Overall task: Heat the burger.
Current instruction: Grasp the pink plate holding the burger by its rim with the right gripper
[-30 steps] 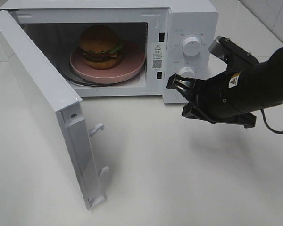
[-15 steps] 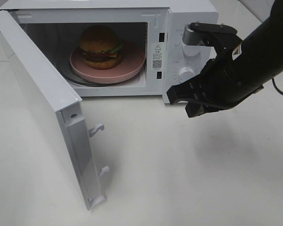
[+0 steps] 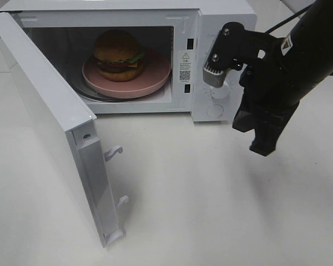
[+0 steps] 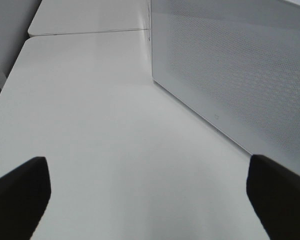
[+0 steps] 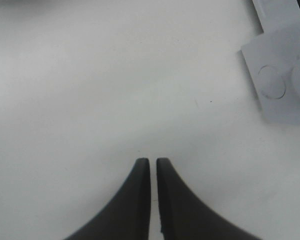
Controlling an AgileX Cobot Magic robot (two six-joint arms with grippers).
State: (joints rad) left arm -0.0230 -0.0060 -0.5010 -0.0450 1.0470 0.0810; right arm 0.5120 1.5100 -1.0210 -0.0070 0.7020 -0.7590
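The burger [image 3: 119,55], with a domed golden-tan bun, sits on a pink plate [image 3: 155,77] inside the open white microwave [image 3: 222,22]. The microwave door [image 3: 55,133] hangs wide open toward the front left. My right gripper [image 3: 263,147] hangs in front of the microwave's control panel, pointing down at the table, empty; in the right wrist view [image 5: 151,165] its fingers are pressed together. My left gripper [image 4: 149,185] is wide open and empty, low over the table beside the door's perforated outer face [image 4: 230,75]; it is out of the high view.
The white table [image 3: 211,205] spreads in front of the microwave. Two round knobs [image 5: 271,82] on the control panel show in the right wrist view. Door latch hooks [image 3: 115,151] stick out of the door's edge. A table seam [image 4: 85,33] runs behind.
My right arm has lifted and swung from pointing left at the lower knob to pointing straight down, moving right and away from the panel. Burger, plate and door have not moved.
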